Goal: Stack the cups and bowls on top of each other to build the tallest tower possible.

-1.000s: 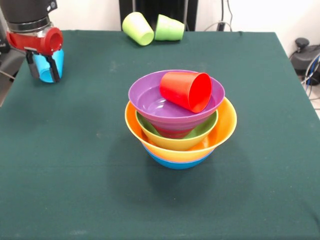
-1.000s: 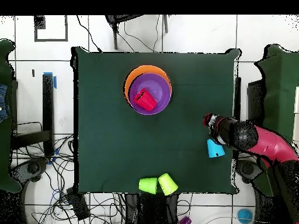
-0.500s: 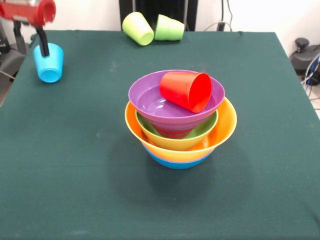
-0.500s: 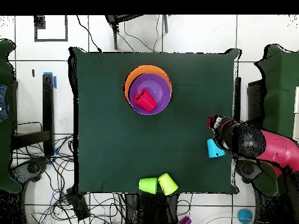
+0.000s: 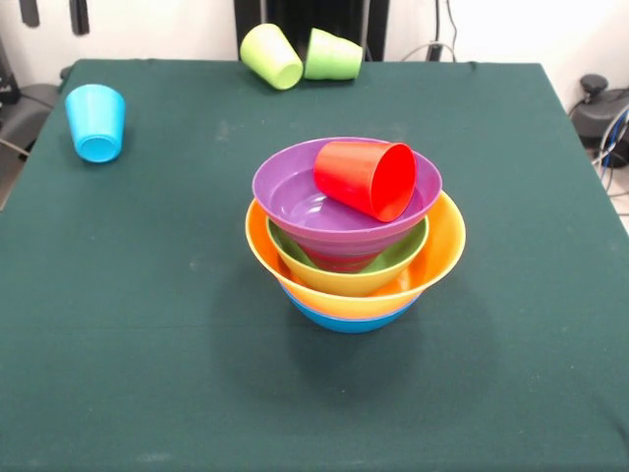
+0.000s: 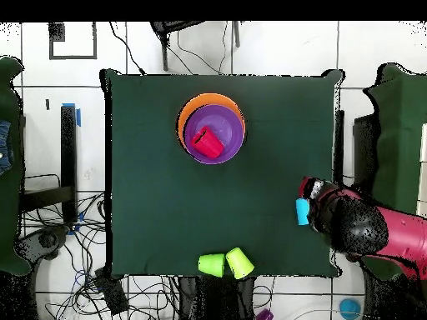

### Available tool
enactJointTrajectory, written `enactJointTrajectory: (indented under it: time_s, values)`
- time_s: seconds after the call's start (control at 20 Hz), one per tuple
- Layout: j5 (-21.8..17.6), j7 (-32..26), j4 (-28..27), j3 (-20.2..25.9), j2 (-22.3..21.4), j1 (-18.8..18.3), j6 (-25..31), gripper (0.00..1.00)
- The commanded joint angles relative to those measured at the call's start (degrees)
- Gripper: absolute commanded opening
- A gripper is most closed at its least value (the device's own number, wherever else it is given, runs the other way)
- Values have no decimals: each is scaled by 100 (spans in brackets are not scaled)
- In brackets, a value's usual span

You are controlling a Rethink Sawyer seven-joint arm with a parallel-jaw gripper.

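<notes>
Looking across the table point(image 5: 147, 393) from the camera's side, you meet the tower point(image 5: 354, 236) first, standing near the middle of the green cloth: a blue bowl point(image 5: 349, 320) at the bottom, the large orange bowl point(image 5: 437, 261) nested in it, a green bowl point(image 5: 393, 258) inside that, and a purple bowl point(image 5: 295, 192) on top, with a little red showing under the purple one. The red cup point(image 5: 369, 177) lies on its side in the purple bowl, its mouth turned toward your right and slightly toward you. Farther back, near the left edge, the sky blue cup point(image 5: 95, 121) sits on the cloth, tipped so its base faces the camera. At the far edge the yellow-green cup point(image 5: 270, 55) and the green cup point(image 5: 332, 55) lie on their sides, touching each other. Above the sky blue cup you can see only two dark tips of the gripper point(image 5: 54, 14) at the top edge, standing apart with empty space between them and nothing held; the overhead view shows the red arm point(image 6: 392, 237) over that cup's corner.
</notes>
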Motion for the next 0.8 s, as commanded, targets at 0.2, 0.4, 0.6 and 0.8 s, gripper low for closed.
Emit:
enactJointTrajectory:
  time_s: [0.2, 0.4, 0.6, 0.8]
  values:
    - [155, -667, 1945, 1127, -321, -881, -561, 100]
    - [-252, -719, 2292, 1143, -367, -1125, -706, 100]
    - [-648, -608, 2484, 1054, -283, -1338, -968, 100]
    - [-1125, -497, 2455, 827, -10, -1465, -1191, 100]
